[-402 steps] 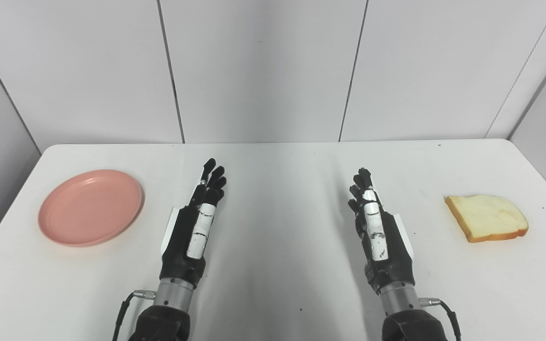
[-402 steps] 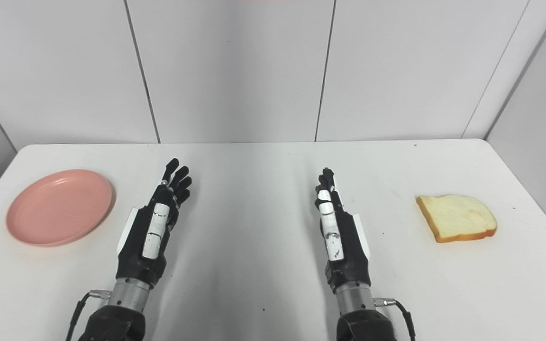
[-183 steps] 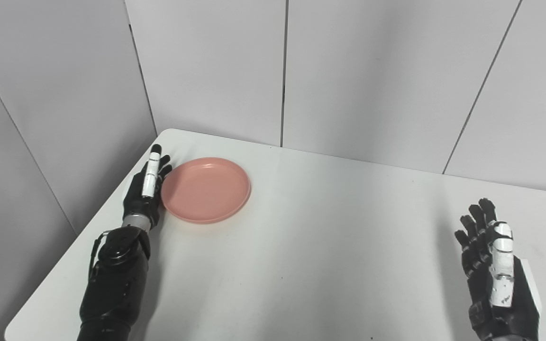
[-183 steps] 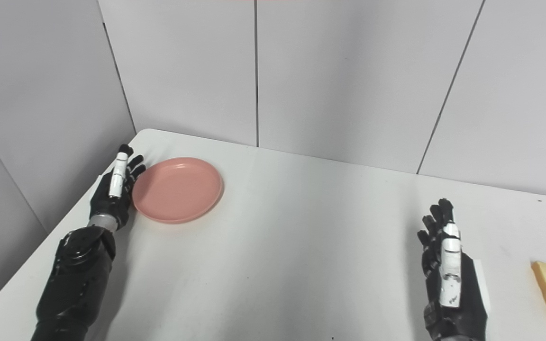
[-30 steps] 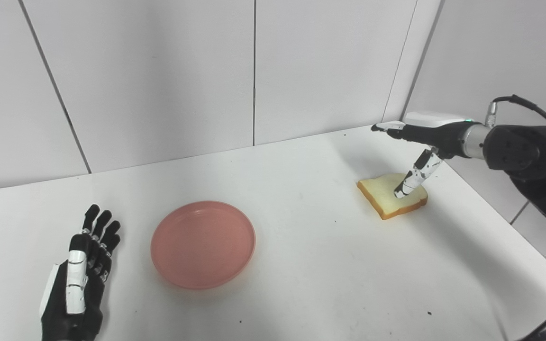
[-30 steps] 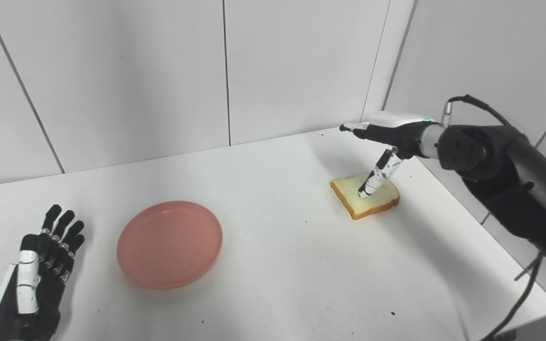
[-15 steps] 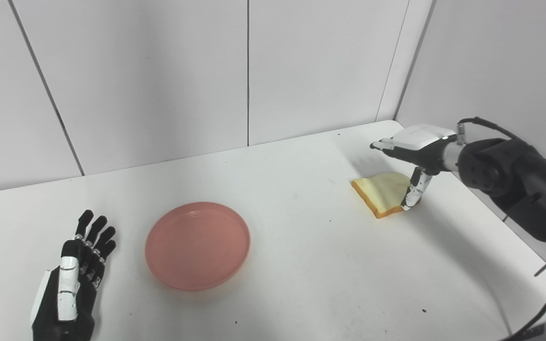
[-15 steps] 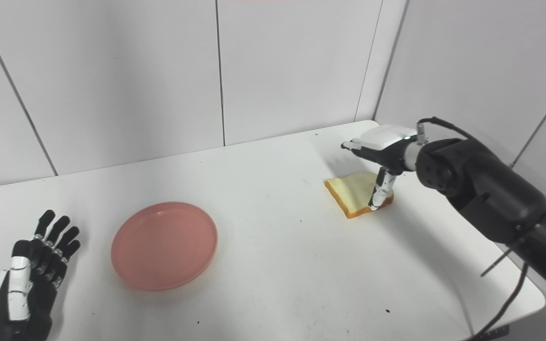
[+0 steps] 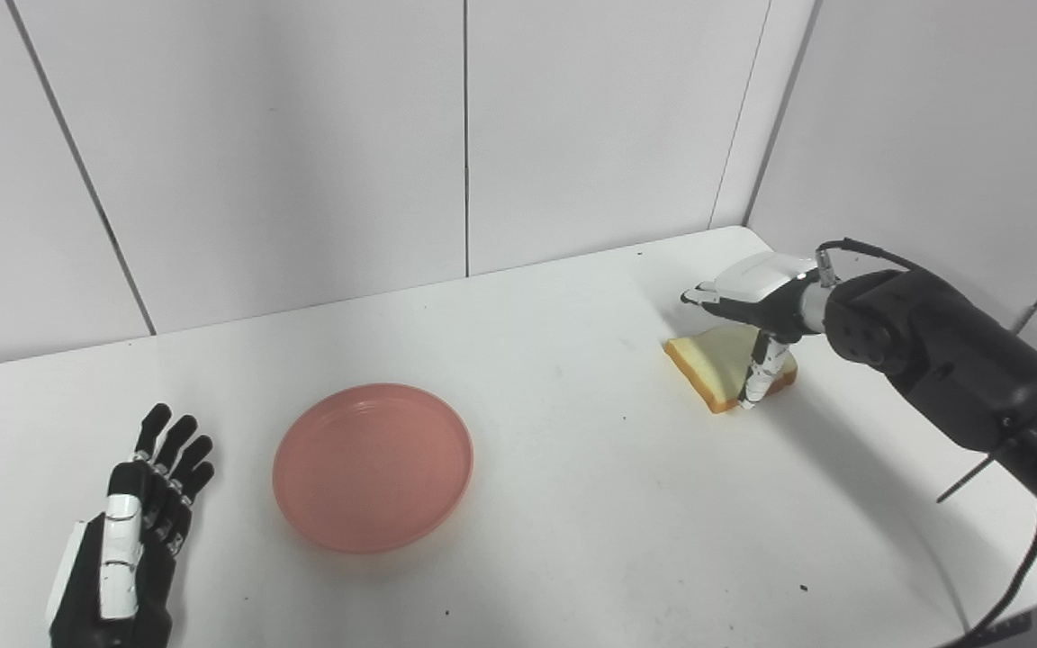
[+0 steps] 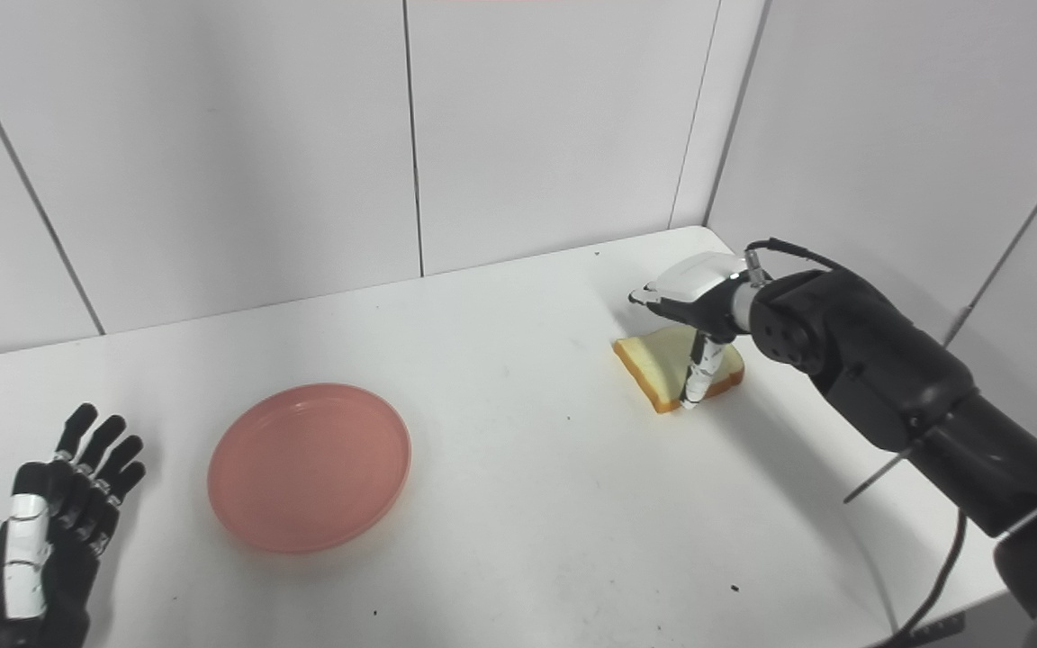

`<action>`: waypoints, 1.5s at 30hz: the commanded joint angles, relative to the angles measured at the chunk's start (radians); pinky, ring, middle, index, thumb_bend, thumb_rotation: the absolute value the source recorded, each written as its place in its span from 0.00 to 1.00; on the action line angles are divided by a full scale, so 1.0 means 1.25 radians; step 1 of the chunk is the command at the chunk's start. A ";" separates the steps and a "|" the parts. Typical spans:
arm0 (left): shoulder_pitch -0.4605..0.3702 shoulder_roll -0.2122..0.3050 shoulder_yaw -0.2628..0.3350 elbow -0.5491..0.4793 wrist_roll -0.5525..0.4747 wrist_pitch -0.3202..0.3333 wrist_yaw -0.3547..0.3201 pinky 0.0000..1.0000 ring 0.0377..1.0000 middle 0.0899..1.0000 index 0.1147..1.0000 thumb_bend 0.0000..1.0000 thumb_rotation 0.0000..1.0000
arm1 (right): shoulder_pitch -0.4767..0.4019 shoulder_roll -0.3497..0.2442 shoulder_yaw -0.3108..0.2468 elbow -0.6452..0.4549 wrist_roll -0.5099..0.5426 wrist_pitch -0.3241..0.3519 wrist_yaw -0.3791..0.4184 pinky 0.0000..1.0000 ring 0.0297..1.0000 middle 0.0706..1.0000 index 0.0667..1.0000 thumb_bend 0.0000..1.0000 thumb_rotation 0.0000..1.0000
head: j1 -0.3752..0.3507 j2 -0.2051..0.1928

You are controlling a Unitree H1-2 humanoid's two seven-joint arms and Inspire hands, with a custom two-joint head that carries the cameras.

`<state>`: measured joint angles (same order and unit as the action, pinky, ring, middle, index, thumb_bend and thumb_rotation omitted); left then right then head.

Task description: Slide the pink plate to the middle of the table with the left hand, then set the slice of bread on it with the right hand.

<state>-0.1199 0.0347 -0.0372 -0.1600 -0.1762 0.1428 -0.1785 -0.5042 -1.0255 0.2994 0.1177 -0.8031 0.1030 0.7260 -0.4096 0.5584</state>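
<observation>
The pink plate lies flat on the white table, left of the middle of the view. My left hand rests open on the table to the plate's left, apart from it. The slice of bread lies near the table's far right corner and rests flat on the table. My right hand hovers over it, palm down, fingers stretched out above the slice. Its thumb points down against the bread's near edge. The hand is not closed around the slice.
The wall corner stands just behind the bread. The table's right edge runs under my right forearm. Bare white tabletop lies between plate and bread.
The right hand's thumb has gone from the bread's top face to its near edge. The view has shifted a little. Left hand and plate are unmoved.
</observation>
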 commanded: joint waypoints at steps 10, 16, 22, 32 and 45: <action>-0.008 0.008 0.002 -0.035 -0.017 -0.009 -0.012 0.98 0.95 0.97 0.96 0.72 0.97 | -0.040 -0.001 0.013 0.046 -0.052 -0.065 -0.054 1.00 1.00 1.00 1.00 1.00 0.41 | 0.002 0.008; -0.004 0.013 0.000 -0.051 -0.016 0.005 -0.008 0.98 0.95 0.97 0.96 0.71 0.99 | -0.038 0.000 0.022 0.070 -0.077 -0.081 -0.062 1.00 1.00 1.00 1.00 1.00 0.43 | 0.003 0.011; -0.003 0.021 -0.001 -0.052 -0.030 0.007 -0.019 0.99 0.97 0.98 0.98 0.72 0.99 | -0.031 0.006 0.020 0.090 -0.076 -0.108 -0.100 1.00 1.00 1.00 1.00 1.00 0.40 | 0.007 0.013; 0.003 0.022 -0.001 -0.052 -0.031 0.002 -0.022 1.00 0.97 0.99 0.98 0.72 0.97 | -0.065 0.031 0.026 0.169 -0.060 -0.135 -0.153 0.97 1.00 1.00 1.00 1.00 0.30 | 0.015 0.016; 0.004 0.023 -0.002 -0.062 -0.030 0.005 -0.020 1.00 0.97 0.99 0.98 0.73 0.98 | -0.065 0.110 -0.015 0.195 0.029 -0.082 -0.165 0.33 0.41 0.50 0.85 0.88 0.00 | 0.020 0.021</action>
<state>-0.0999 0.0580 -0.0401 -0.1984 -0.2067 0.1652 -0.1971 -0.5717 -0.8949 0.2936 0.3725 -0.7803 -0.0313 0.5396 -0.3850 0.5829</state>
